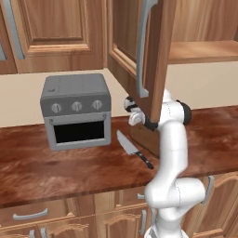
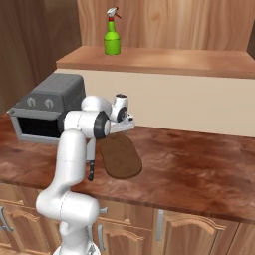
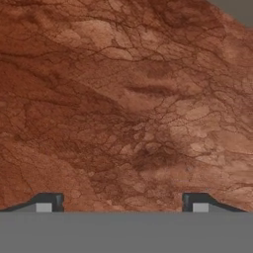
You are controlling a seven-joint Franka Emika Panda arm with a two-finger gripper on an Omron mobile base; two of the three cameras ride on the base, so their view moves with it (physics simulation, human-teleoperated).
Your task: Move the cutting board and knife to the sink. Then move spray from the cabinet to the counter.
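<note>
The dark-brown cutting board (image 2: pixel 119 158) lies flat on the counter (image 2: pixel 189 169) beside my arm, partly hidden behind it in the left base view (image 1: pixel 142 135). The knife (image 1: pixel 132 148) lies on the counter in front of the toaster oven, blade toward the oven; its black handle (image 2: pixel 91 172) peeks out by my arm. My gripper (image 2: pixel 123 119) (image 1: pixel 133 113) hovers above the board's far end, open and holding nothing. The hand view shows its fingertips (image 3: pixel 48 203) wide apart over bare counter (image 3: pixel 123 99). The green spray (image 2: pixel 112 34) stands on the open cabinet's shelf (image 2: pixel 159 60). The sink is out of view.
A grey toaster oven (image 1: pixel 76 111) stands at the left on the counter. The cabinet's open door (image 1: pixel 155 51) with its grey bar handle hangs right above my gripper. Lower cabinets (image 1: pixel 32 216) run under the counter's front edge.
</note>
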